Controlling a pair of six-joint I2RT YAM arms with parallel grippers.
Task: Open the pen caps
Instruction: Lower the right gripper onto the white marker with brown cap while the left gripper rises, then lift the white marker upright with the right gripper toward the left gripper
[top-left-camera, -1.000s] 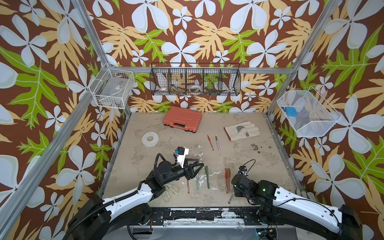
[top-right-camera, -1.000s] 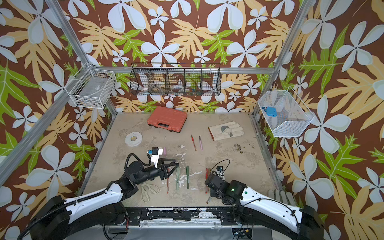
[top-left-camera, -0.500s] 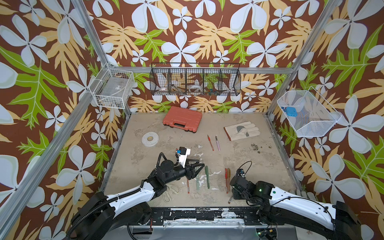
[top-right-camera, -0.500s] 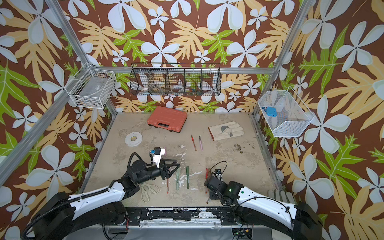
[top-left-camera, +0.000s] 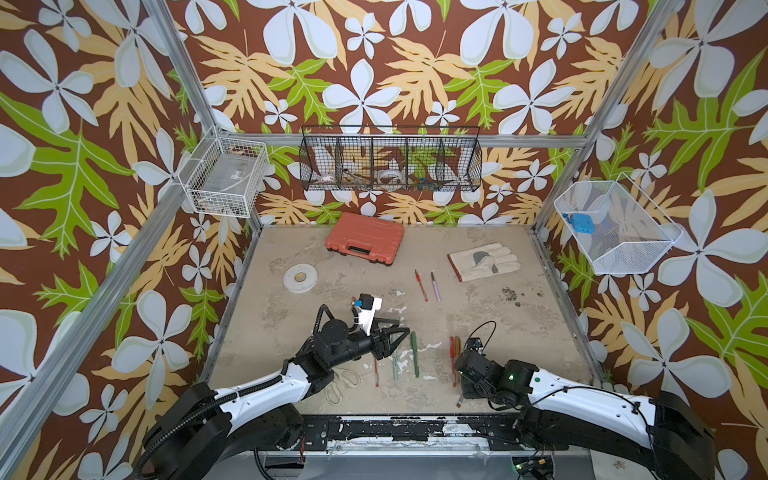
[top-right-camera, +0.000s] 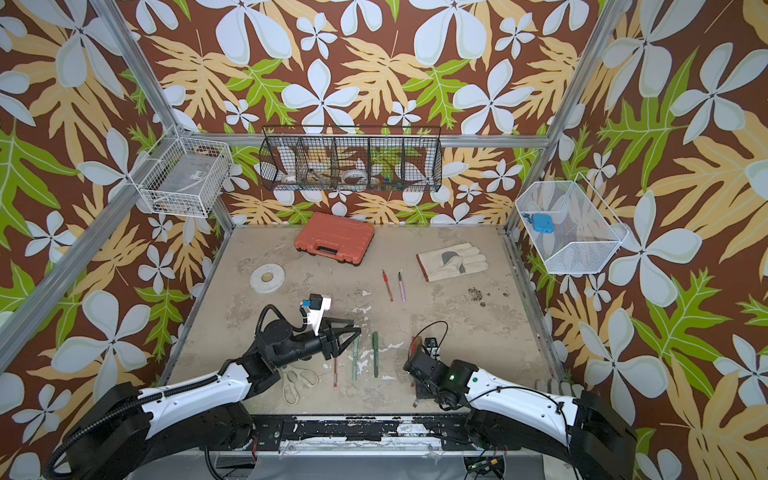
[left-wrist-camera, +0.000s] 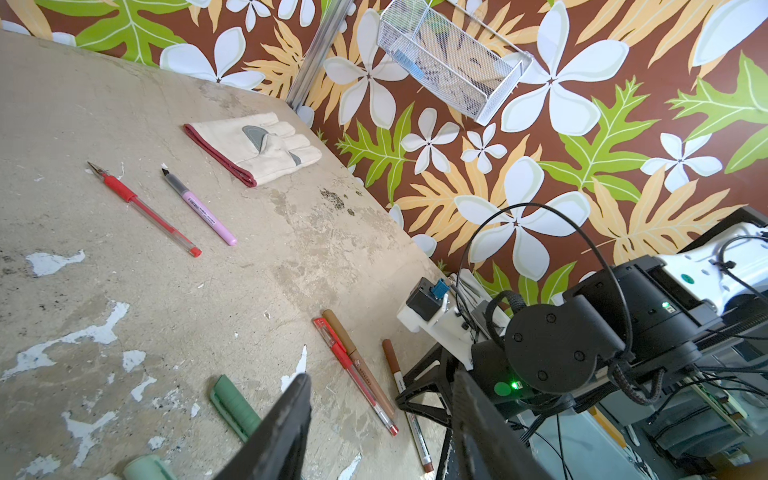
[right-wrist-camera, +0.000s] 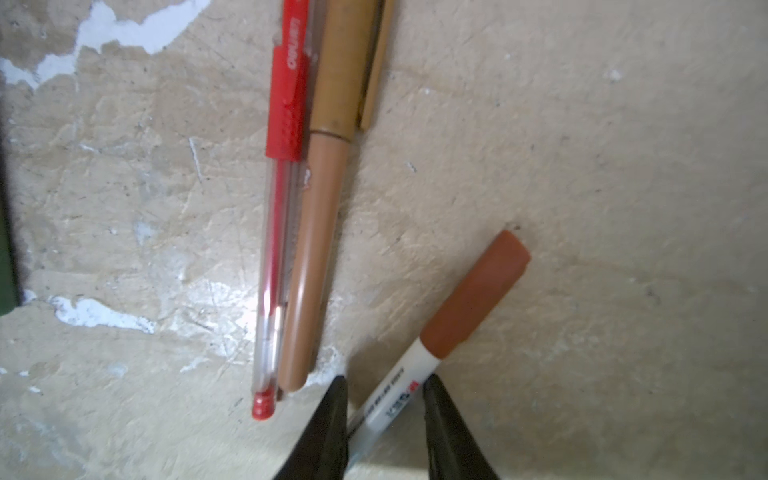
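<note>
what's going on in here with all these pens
A two-armed robot is uncapping pens laid out on the table. The right end effector is down at the white pen with a brown cap, a finger on either side of the barrel. Whether it grips yet is unclear, and the cap is on. The left end effector is open and empty near the green pens. The red-capped pen and tan pen are capped. Farther back, a red pen and a pink pen show bare tips.
</note>
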